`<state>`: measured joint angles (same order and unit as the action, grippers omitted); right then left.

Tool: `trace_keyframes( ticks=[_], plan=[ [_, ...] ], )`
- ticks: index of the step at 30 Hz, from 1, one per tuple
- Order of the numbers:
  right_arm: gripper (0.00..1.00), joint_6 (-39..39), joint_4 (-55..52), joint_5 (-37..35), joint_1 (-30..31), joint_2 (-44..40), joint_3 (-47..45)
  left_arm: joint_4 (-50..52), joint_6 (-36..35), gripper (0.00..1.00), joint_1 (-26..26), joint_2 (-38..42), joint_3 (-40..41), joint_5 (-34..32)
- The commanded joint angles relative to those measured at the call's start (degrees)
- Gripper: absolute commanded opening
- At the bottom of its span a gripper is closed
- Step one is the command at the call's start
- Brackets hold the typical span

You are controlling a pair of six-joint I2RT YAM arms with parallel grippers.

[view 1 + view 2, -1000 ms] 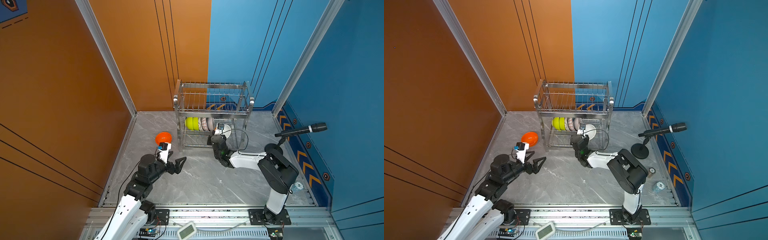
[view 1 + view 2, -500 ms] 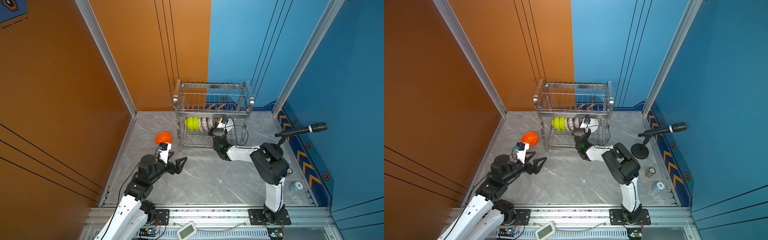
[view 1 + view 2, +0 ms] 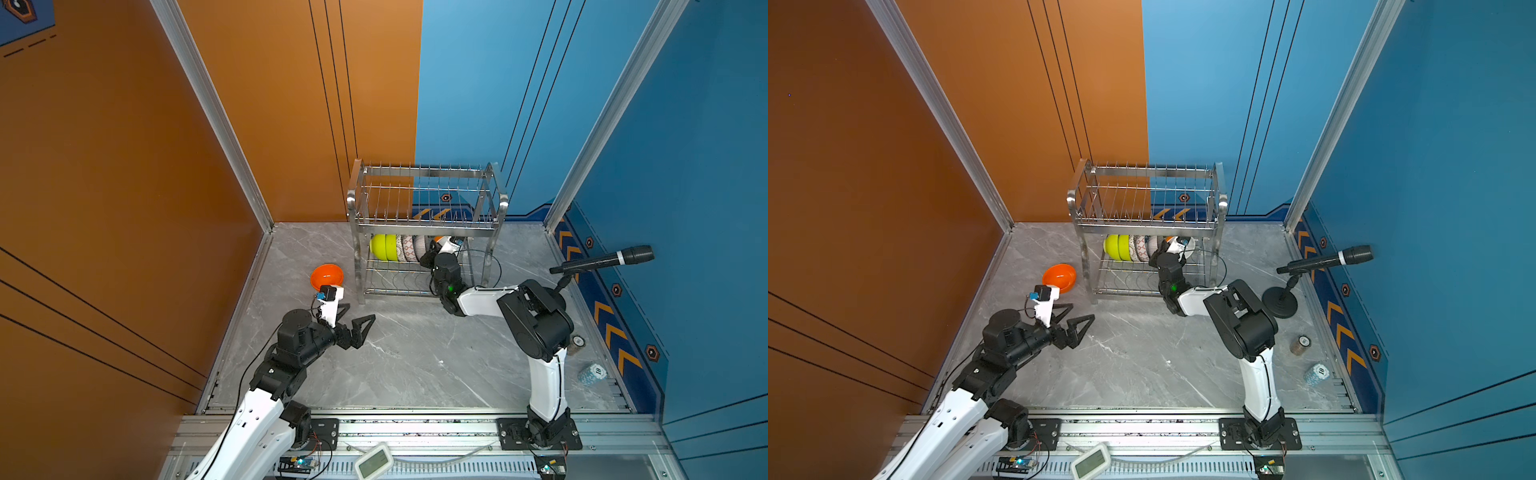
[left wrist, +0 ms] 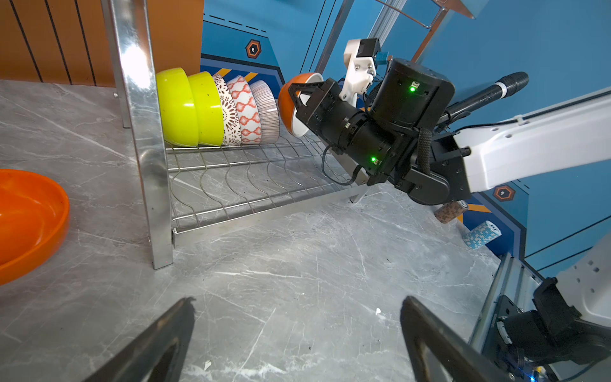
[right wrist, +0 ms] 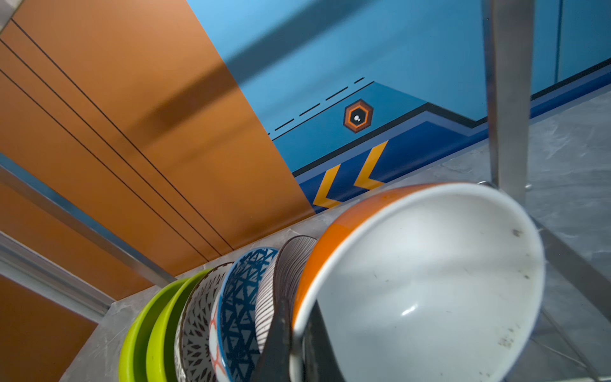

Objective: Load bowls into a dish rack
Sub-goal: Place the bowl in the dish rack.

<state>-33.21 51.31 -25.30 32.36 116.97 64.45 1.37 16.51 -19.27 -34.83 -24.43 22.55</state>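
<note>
The steel dish rack [image 3: 424, 226] [image 3: 1146, 227] [image 4: 142, 115] stands at the back of the table. On its lower tier stand two lime-green bowls [image 4: 178, 106] [image 3: 380, 247] and three patterned bowls [image 4: 246, 112] [image 5: 241, 307] on edge in a row. My right gripper [image 5: 294, 317] [image 3: 432, 249] reaches into that tier, shut on the rim of an orange-and-white bowl [image 5: 429, 281] [image 4: 291, 109] tilted beside the striped one. An orange bowl [image 3: 327, 276] [image 3: 1059, 277] [image 4: 26, 218] lies on the table left of the rack. My left gripper [image 4: 297, 307] [image 3: 357, 324] hovers open and empty in front of it.
A microphone [image 3: 602, 262] [image 3: 1325, 259] on a black round base [image 3: 1280, 302] stands at the right wall. Two small chip stacks [image 3: 1316, 374] [image 3: 1301, 345] lie near the right front edge. The rack's upper tier holds only upright prongs.
My right arm has moved the orange-and-white bowl farther into the lower tier, up to the row of bowls. The left arm has stayed still.
</note>
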Motion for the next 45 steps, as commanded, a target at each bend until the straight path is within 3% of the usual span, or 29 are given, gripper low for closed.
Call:
trace_keyframes(
  ticks=[1, 20, 29, 45],
  plan=[
    [0.0, -2.7, 4.8, 6.4, -1.5, 0.1, 0.6, -1.1, 0.7, 0.98, -0.6, 0.2, 0.4, 1.9],
    [0.0, -12.6, 13.8, 23.6, -8.5, 1.5, -1.6, -1.6, 1.0, 0.98, -0.5, 0.1, 0.4, 2.7],
    [0.0, -19.7, 18.6, 27.3, -11.0, 6.6, -0.1, -1.6, 1.1, 0.98, -0.4, 0.0, 0.4, 2.6],
    [0.0, -25.2, 22.2, 32.8, -12.7, 10.9, 2.8, -1.7, 1.2, 0.98, -0.4, -0.1, 0.3, 2.8]
  ],
)
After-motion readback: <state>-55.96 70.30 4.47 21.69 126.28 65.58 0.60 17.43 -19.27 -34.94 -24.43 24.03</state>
